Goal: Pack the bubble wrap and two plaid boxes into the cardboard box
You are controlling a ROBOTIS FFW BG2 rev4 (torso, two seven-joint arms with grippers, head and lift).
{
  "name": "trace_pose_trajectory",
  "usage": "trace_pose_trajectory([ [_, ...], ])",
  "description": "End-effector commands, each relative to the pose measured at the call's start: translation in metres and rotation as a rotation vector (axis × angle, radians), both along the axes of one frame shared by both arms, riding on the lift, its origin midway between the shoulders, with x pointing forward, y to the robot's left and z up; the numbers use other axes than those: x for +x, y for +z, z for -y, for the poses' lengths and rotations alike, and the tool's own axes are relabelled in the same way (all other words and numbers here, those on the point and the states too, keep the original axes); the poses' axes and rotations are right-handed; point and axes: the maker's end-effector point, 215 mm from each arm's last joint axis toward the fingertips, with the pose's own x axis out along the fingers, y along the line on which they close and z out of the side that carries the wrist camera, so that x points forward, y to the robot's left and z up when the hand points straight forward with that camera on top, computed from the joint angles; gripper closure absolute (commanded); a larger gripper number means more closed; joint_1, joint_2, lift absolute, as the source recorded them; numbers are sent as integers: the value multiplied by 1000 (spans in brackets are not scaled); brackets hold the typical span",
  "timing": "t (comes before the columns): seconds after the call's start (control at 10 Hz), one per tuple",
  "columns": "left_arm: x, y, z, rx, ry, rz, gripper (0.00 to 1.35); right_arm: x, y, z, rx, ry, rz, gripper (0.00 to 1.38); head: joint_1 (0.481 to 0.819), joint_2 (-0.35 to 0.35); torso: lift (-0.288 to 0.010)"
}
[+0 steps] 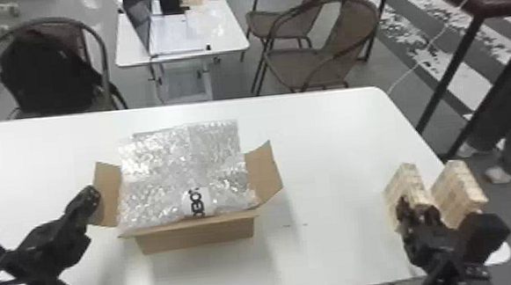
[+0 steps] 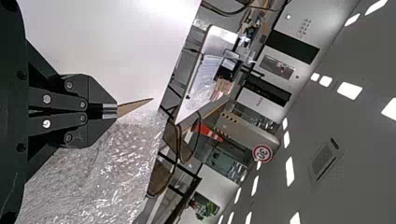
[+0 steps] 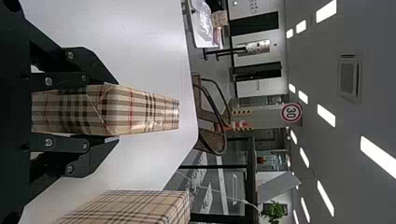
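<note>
On a white table (image 1: pixel 334 146), in the head view, stands an open brown cardboard box (image 1: pixel 196 237), its side flaps spread outward. A clear, crinkled sheet of bubble wrap (image 1: pixel 172 156) covers the opening and extends past the far side. The left gripper (image 1: pixel 92 194) is at the left flap (image 1: pixel 107 183), its fingers close together. Well apart, near the table's right edge, the right gripper (image 1: pixel 417 213) holds a beige plaid box (image 1: pixel 409 180), with a second beige plaid box (image 1: pixel 459 188) just beside it. Brown woven chairs (image 1: pixel 305 65) stand beyond the table.

In the left wrist view, the fingertips meet with a narrow point of cardboard directly beyond them; whether it is pinched cannot be told. The bubble wrap lies beside these fingers.

In the right wrist view, the two fingers are set wide, one against each side of the held plaid box; the second box is near, apart from them.
</note>
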Motion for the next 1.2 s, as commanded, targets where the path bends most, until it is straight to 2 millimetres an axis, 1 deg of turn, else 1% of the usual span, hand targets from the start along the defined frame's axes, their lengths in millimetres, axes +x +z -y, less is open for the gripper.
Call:
trace_pose_trajectory([
  [0.0, 0, 0, 1, -2, 1, 0, 1208, -4, -3, -5, 12, -2, -5, 884, 695, -90, -109],
  [0.2, 0, 1, 1, -3, -1, 2, 1208, -5, -2, -7, 14, -3, -2, 898, 695, -83, -109],
  [0.3, 1, -1, 1, -2, -1, -1, 1208, -4, -1, -7, 10, -3, -2, 1027, 695, -82, -109],
  [0.4, 1, -1, 1, -2, -1, -1, 1208, -4, -1, -8, 13, -4, -1, 1076, 695, -82, -109],
  [0.5, 1, 0, 2, -3, -2, 1, 1208, -3, 3, -8, 14, -4, 6, 1076, 695, -82, -109],
  [0.6, 1, 0, 3, -2, -4, -1, 1208, -1, 16, -13, 4, 6, 30, 1076, 695, -81, -109],
  [0.8, 2, -1, 4, 0, -5, -2, 1208, 15, 68, -47, 15, 80, 105, 1075, 695, -68, -109],
  [0.9, 2, -1, 4, 0, -5, -2, 1208, 32, 102, -78, 35, 175, 131, 1075, 695, -58, -109],
  [1.0, 3, -1, 5, -1, -7, -1, 1208, 49, 134, -111, 46, 291, 130, 1073, 695, -29, -109],
  [1.1, 4, -1, 7, -1, -10, -2, 1208, 61, 169, -143, 34, 411, 145, 1075, 695, 11, -109],
])
